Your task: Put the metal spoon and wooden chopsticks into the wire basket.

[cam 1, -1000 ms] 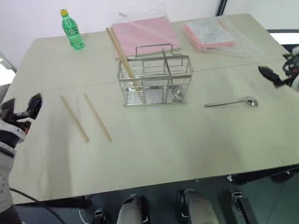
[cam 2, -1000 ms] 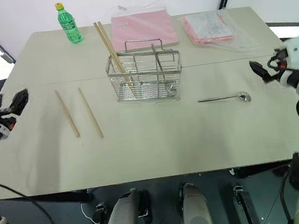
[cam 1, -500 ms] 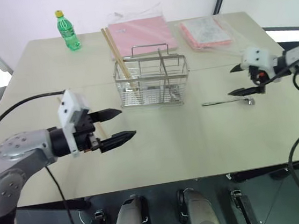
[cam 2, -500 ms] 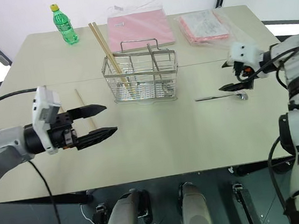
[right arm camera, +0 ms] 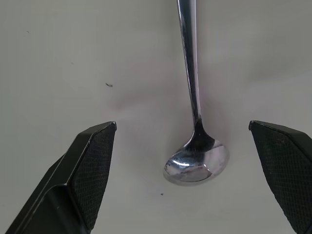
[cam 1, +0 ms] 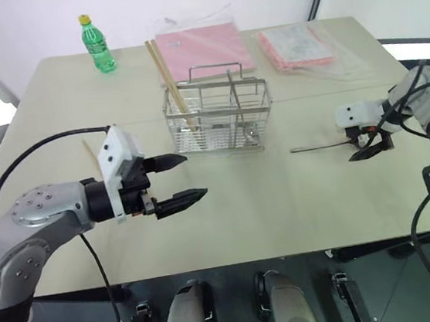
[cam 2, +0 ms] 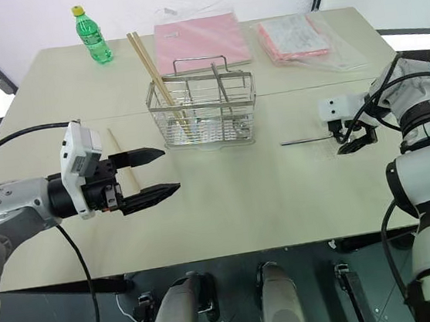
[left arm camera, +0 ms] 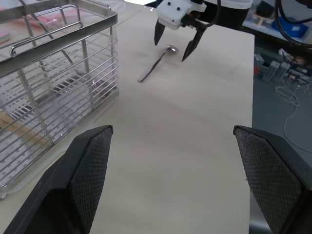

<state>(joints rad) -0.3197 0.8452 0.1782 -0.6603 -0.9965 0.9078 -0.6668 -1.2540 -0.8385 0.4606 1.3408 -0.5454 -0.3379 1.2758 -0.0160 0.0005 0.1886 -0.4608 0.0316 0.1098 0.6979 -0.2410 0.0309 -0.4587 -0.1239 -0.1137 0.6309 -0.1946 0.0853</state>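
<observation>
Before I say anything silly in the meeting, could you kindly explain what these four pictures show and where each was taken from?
This is a humanoid robot with two arms, each ending in a two-fingered black gripper. Two pictures come from the cameras on its head, looking down over a pale table. The other two come from cameras on its wrists, looking along the fingers.

On the table stands a wire basket with two wooden chopsticks leaning in it. A metal spoon lies flat to its right. Behind are a green bottle and pink plastic-wrapped packets.

The right gripper hangs open directly over the spoon's bowl. The left gripper is open above the table in front of the basket. Neither holds anything.
</observation>
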